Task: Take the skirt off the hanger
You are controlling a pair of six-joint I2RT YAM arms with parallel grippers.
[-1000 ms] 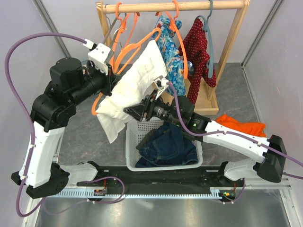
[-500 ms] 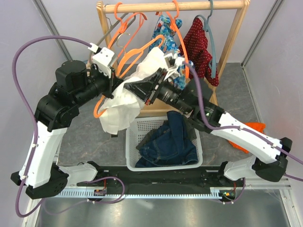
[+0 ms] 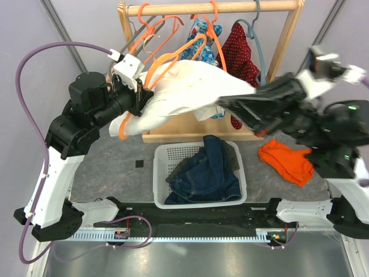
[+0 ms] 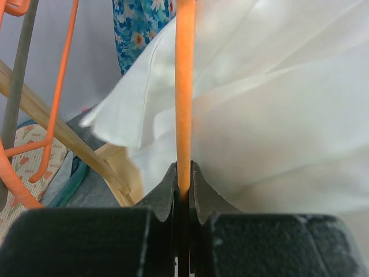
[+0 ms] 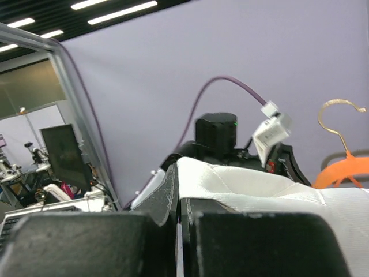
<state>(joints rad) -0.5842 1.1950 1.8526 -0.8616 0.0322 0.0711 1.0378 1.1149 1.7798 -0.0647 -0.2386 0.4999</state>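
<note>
The dark navy denim skirt (image 3: pixel 202 176) lies crumpled in the white basket (image 3: pixel 158 173), on no hanger. My left gripper (image 3: pixel 137 91) is shut on the thin orange hanger (image 3: pixel 167 60); in the left wrist view its bar (image 4: pixel 184 86) runs straight up from between the closed jaws (image 4: pixel 183 184). A white garment (image 3: pixel 184 92) hangs on that hanger and is stretched out to the right. My right gripper (image 3: pixel 222 103) is shut on its far edge, and the white cloth (image 5: pixel 259 187) folds over the closed jaws (image 5: pixel 180 184).
A wooden rack (image 3: pixel 219 8) stands behind with more orange hangers (image 3: pixel 153 29), a blue floral garment (image 3: pixel 204 34) and a red dotted one (image 3: pixel 239 55). An orange cloth (image 3: pixel 285 160) lies on the table to the right of the basket.
My right gripper closed on the white garment and swung up and to the right, pulling the cloth taut. The left gripper kept its hold on the hanger and stayed at about the same height.
</note>
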